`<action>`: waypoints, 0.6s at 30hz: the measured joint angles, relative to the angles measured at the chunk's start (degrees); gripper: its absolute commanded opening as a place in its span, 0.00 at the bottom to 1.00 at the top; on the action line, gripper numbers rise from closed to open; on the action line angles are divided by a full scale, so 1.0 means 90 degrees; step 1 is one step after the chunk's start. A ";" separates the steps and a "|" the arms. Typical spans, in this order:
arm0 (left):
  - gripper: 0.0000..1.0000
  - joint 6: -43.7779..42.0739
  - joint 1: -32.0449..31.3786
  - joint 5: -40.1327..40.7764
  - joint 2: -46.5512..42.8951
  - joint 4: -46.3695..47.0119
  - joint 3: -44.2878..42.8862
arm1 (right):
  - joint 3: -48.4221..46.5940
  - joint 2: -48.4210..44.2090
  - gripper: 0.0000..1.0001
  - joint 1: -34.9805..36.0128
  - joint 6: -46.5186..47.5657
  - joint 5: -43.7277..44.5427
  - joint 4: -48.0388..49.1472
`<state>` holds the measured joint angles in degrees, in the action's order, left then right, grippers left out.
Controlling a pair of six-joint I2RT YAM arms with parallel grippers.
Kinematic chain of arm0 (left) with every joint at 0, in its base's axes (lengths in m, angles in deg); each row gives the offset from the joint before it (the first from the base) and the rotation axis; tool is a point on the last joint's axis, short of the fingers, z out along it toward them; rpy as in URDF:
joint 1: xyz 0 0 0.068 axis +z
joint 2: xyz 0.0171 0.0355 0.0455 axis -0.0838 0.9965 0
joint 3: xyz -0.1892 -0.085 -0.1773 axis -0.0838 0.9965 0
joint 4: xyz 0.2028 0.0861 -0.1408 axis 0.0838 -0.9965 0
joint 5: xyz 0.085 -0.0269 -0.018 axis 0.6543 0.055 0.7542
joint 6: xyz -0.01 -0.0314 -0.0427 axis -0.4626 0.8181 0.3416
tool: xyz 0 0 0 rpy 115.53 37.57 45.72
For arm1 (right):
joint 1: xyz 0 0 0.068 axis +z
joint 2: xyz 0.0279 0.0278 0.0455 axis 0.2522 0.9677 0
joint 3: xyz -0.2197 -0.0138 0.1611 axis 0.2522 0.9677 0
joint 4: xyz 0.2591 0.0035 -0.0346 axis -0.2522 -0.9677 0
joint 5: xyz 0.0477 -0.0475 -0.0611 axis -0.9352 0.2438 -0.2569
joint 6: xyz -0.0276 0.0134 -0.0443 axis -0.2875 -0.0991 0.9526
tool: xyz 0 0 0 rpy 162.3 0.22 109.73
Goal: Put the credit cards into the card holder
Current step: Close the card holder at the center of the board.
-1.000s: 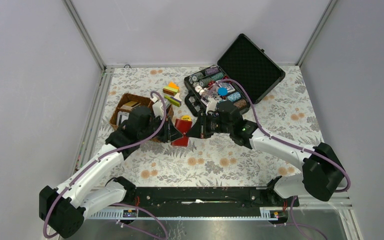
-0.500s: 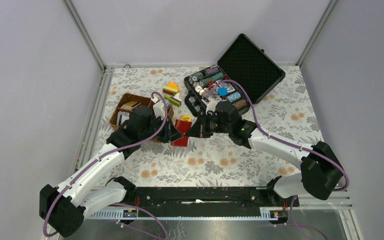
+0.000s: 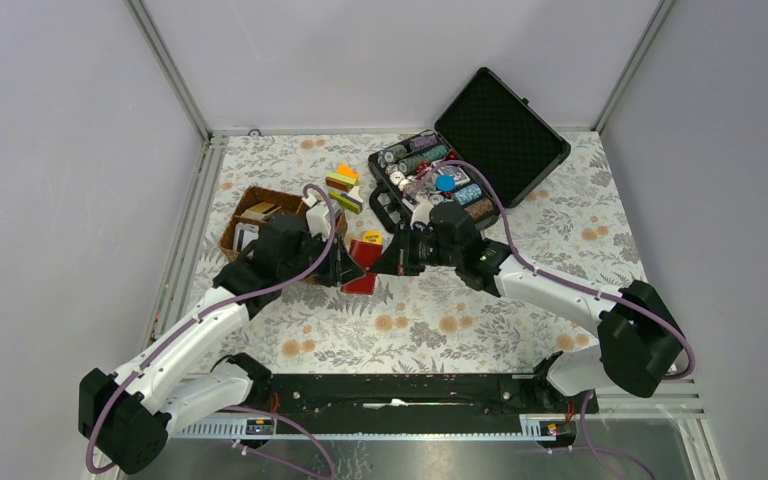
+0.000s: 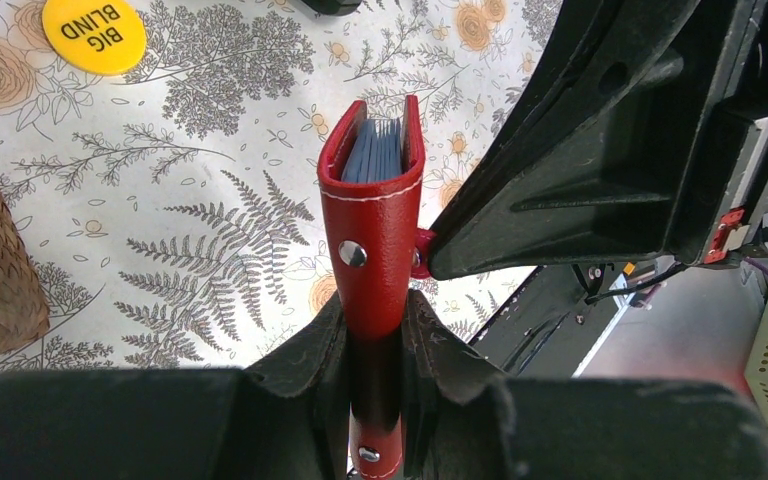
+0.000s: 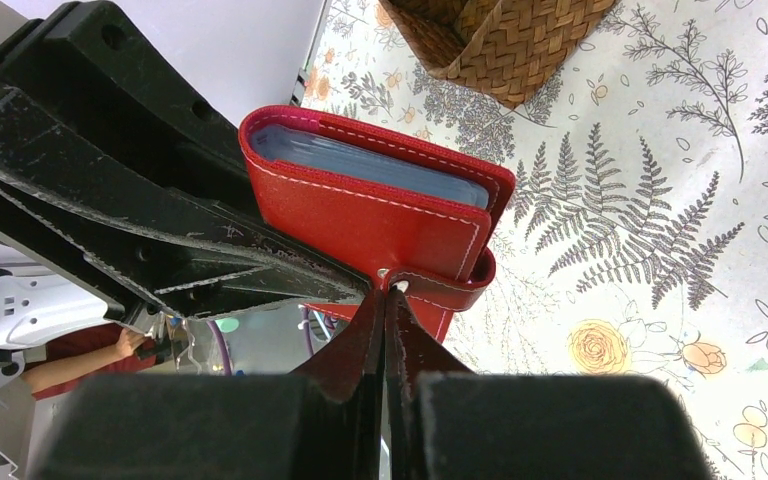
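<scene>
The red card holder (image 3: 363,262) is held off the table between my two grippers, folded, with light blue pockets showing at its open edge (image 4: 380,150). My left gripper (image 4: 375,300) is shut on its spine end. My right gripper (image 5: 390,290) is shut, its tips pinching the wallet's snap strap (image 5: 460,285) at the stud. The wallet also shows in the right wrist view (image 5: 360,215). No loose credit card shows clearly. Some whitish and tan flat pieces lie in the basket (image 3: 243,200), too small to tell.
The brown wicker basket sits left of the wallet (image 5: 500,40). An open black case (image 3: 500,125) with poker chips stands at the back right. Coloured blocks (image 3: 343,185) lie behind. A yellow "BIG BLIND" disc (image 4: 93,32) lies on the floral cloth.
The right arm has edged slightly left toward the wallet. The left gripper and the wallet stay where they were.
</scene>
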<state>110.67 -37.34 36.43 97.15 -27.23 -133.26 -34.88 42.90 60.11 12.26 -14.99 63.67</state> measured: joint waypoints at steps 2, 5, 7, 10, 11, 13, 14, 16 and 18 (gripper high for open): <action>0.00 -0.0010 0.0000 0.0000 0.0007 -0.0036 0.0000 | -0.0010 0.0029 0.00 0.0002 0.0002 -0.0034 -0.0002; 0.00 -0.0012 0.0000 0.0007 0.0039 -0.0036 0.0000 | -0.0029 0.0063 0.00 0.0010 0.0002 -0.0046 -0.0005; 0.00 -0.0017 0.0002 0.0029 0.0039 -0.0039 0.0000 | -0.0058 0.0100 0.00 0.0017 0.0005 -0.0046 -0.0007; 0.00 -0.0036 0.0000 0.0053 0.0044 -0.0049 0.0000 | -0.0073 0.0136 0.00 0.0027 0.0005 -0.0044 -0.0005; 0.00 -0.0039 0.0002 0.0056 0.0046 -0.0056 0.0000 | -0.0073 0.0138 0.00 0.0029 0.0002 -0.0044 -0.0005; 0.00 -0.0044 0.0000 0.0058 0.0046 -0.0066 0.0000 | -0.0087 0.0160 0.00 0.0036 0.0000 -0.0039 -0.0005; 0.00 -0.0058 0.0002 0.0073 0.0046 -0.0083 0.0000 | -0.0095 0.0172 0.00 0.0041 0.0000 -0.0039 -0.0005; 0.00 -0.0075 0.0002 0.0107 0.0046 -0.0114 0.0000 | -0.0148 0.0248 0.00 0.0056 -0.0007 -0.0041 -0.0022; 0.00 -0.0085 0.0002 0.0165 0.0046 -0.0177 0.0000 | -0.0189 0.0340 0.00 0.0075 -0.0027 -0.0044 -0.0029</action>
<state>109.91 -37.32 37.92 97.56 -28.82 -133.26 -36.59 45.96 60.78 12.01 -15.38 63.41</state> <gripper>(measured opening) 0.190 0.020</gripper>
